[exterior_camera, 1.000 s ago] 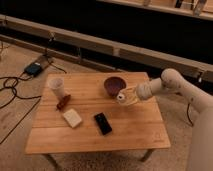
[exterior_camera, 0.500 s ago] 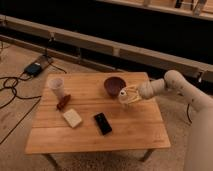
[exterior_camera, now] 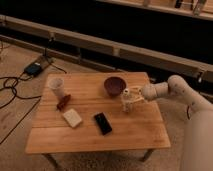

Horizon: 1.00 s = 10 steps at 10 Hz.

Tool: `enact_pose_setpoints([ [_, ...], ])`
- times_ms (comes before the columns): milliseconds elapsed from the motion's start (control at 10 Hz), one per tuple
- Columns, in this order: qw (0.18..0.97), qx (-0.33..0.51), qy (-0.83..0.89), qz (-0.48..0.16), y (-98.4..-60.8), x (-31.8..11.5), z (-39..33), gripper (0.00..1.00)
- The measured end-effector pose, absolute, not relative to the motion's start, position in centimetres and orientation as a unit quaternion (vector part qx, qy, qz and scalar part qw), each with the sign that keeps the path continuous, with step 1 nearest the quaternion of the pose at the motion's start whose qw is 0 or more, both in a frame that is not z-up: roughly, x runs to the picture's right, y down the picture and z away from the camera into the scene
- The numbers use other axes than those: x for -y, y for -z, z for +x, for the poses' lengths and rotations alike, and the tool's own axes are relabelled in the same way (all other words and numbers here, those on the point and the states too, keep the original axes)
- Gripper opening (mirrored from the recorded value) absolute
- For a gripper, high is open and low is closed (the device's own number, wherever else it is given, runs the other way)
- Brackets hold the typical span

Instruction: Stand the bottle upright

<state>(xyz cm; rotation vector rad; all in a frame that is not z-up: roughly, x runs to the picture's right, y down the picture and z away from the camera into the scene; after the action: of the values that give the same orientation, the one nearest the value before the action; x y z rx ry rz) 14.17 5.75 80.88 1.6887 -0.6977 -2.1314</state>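
The bottle (exterior_camera: 125,104) is on the right half of the wooden table (exterior_camera: 125,137), just in front and to the right of the dark purple bowl (exterior_camera: 114,85). It looks close to upright, its white cap at the top, though the view is too soft to tell whether its base rests on the wood. The gripper (exterior_camera: 131,99) grips the bottle from the right, its pale fingers clasped about the clear body. The white arm (exterior_camera: 170,89) reaches in from the right edge, across the table's right side.

Left of the bottle, near the table's middle front, lies a black phone (exterior_camera: 103,123). Further left are a pale rectangular block (exterior_camera: 72,118), a small reddish-brown object (exterior_camera: 63,102) and, behind it, the pale translucent cup (exterior_camera: 56,88), standing upright. Dark cables (exterior_camera: 11,87) trail over the floor to the table's left.
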Motion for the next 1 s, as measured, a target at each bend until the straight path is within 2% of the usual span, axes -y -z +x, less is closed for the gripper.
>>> enact_pose_setpoints([
  [400,0.206,0.246,0.718,0.618,-82.1,-5.8,16.0,0.00],
  [800,0.202,0.248,0.711,0.626,-82.8,-6.0,16.5,0.02],
  [1000,0.191,0.251,0.709,0.630,-82.8,-6.2,16.4,0.19],
])
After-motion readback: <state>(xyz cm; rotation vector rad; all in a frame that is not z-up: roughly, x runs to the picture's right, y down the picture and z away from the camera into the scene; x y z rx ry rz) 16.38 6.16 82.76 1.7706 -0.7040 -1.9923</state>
